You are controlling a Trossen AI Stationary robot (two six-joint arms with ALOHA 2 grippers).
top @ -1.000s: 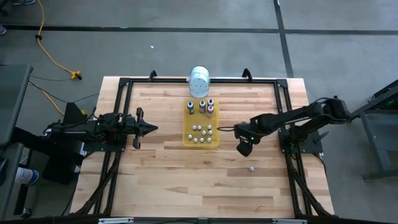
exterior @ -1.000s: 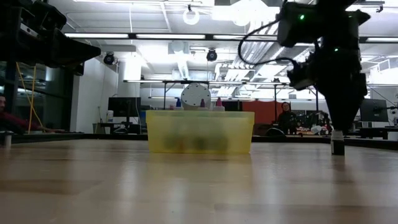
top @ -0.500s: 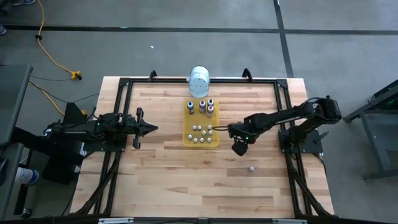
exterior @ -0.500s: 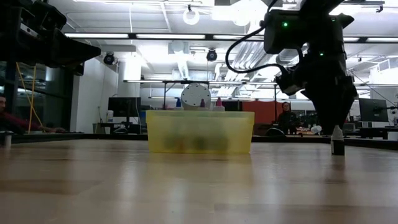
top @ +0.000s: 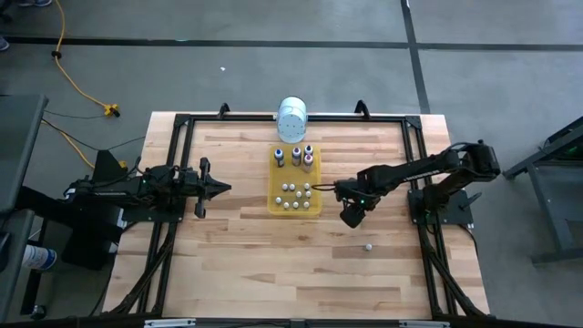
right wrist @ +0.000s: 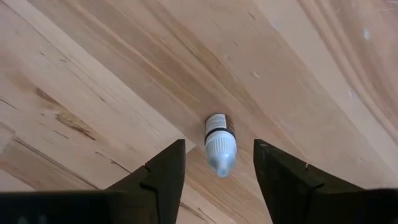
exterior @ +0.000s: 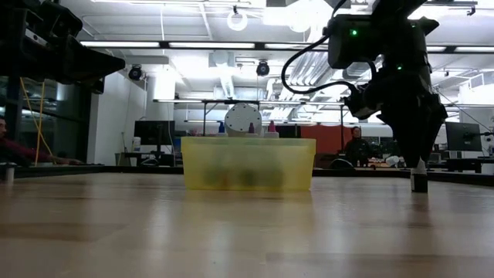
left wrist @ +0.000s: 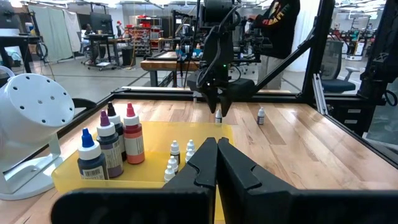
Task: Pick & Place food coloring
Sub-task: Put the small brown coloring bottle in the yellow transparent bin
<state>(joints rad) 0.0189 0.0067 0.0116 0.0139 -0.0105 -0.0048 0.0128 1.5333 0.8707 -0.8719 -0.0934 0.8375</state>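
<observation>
A tiny food coloring bottle (right wrist: pixel 219 144) with a whitish cap stands upright on the wooden table, to the right of the yellow tray (top: pixel 273 206). My right gripper (top: pixel 351 217) points straight down over it, open. One finger stands on either side of the bottle, with a gap on both sides. A second tiny bottle (top: pixel 368 246) stands loose nearer the front edge. In the tray stand four taller bottles (left wrist: pixel 112 143) and several tiny ones (top: pixel 296 193). My left gripper (left wrist: pixel 216 149) is shut and level at the table's left side.
A large white cylindrical container (top: pixel 292 118) stands at the far edge behind the tray. A black frame (top: pixel 182 123) runs along the table's edges. Bare wood lies in front of the tray and around the loose bottle.
My right gripper has edged a little toward the table's left, closer to the tray, and stays pointing down over the tiny bottle. The bottle has stayed upright in its place.
</observation>
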